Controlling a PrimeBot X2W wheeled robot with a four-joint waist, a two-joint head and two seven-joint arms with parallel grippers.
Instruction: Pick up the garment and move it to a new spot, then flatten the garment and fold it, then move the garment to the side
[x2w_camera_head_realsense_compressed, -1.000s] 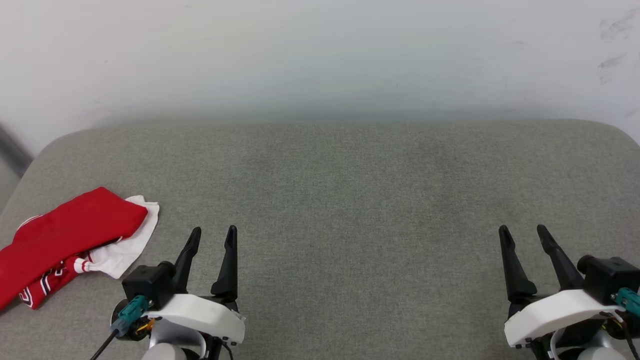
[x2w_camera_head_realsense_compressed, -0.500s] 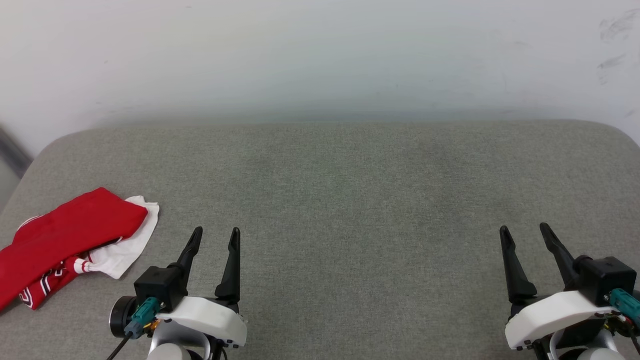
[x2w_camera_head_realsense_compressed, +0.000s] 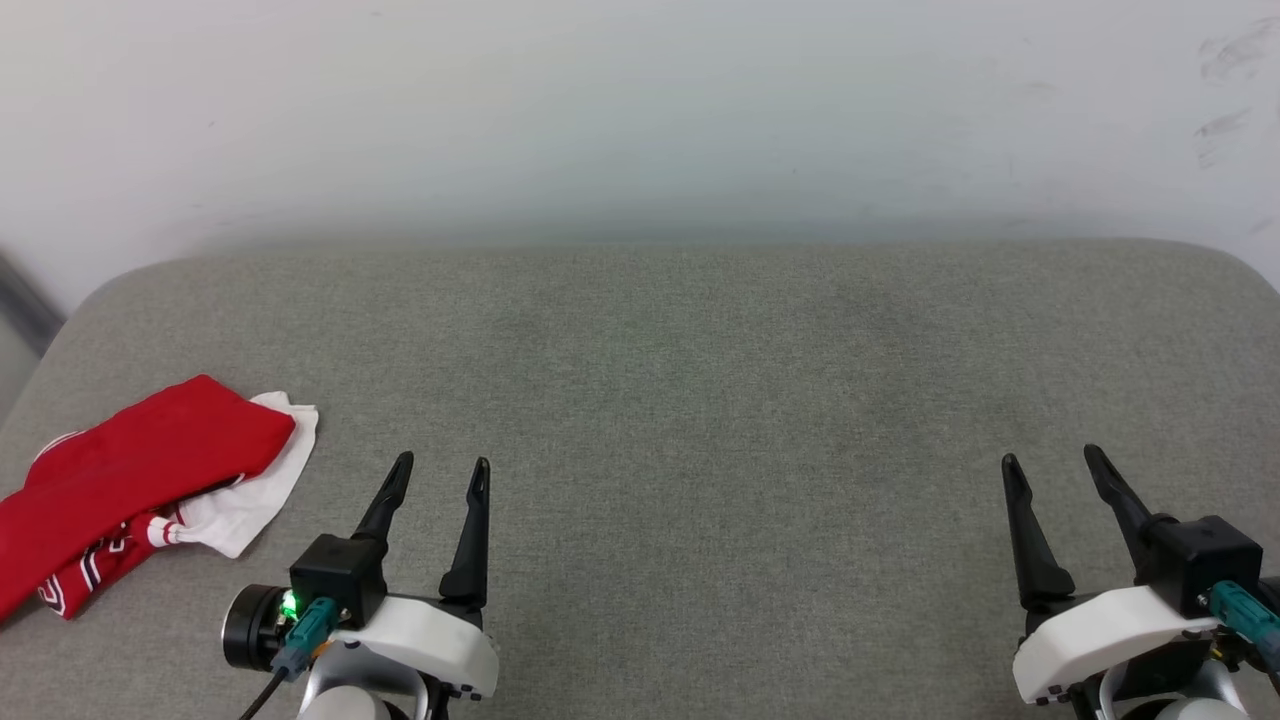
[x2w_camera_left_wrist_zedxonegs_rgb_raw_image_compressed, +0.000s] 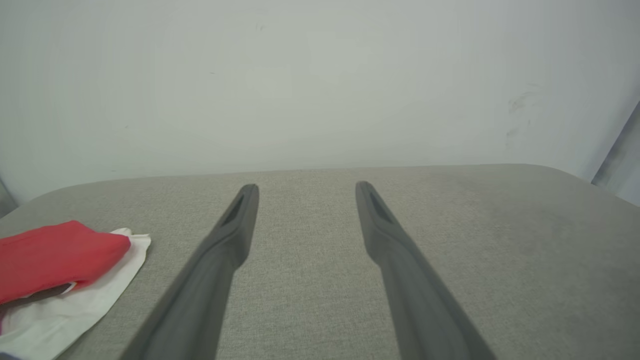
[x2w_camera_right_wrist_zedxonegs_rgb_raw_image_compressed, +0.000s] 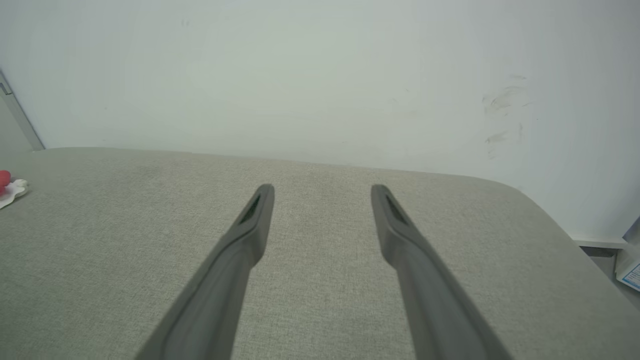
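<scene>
Hovering at the near edge, the left gripper (x2w_camera_head_realsense_compressed: 443, 462) is sitting with its two fingers spread wide, holding nothing. The right gripper (x2w_camera_head_realsense_compressed: 1051, 457) is doing the same way over on the other side, also empty.

Just beyond the left gripper and off to its left, the garment (x2w_camera_head_realsense_compressed: 130, 470) is lying in a loose red heap with a white sleeve poking out toward the middle. It's right by the left edge of the grey padded surface (x2w_camera_head_realsense_compressed: 700, 380) and running out of the head view there. Past that, the padding is stretching back to the pale wall (x2w_camera_head_realsense_compressed: 640, 120).

What I'm worrying about: if the left gripper is going in for that white sleeve, it's probably pinching just one layer, so the rest ends up trailing and twisting instead of lifting clean. And with the heap sitting so close to the edge, any sideways nudge is risking the whole bundle sliding off. The right gripper is sitting well apart from it, so it's not helping much yet.
</scene>
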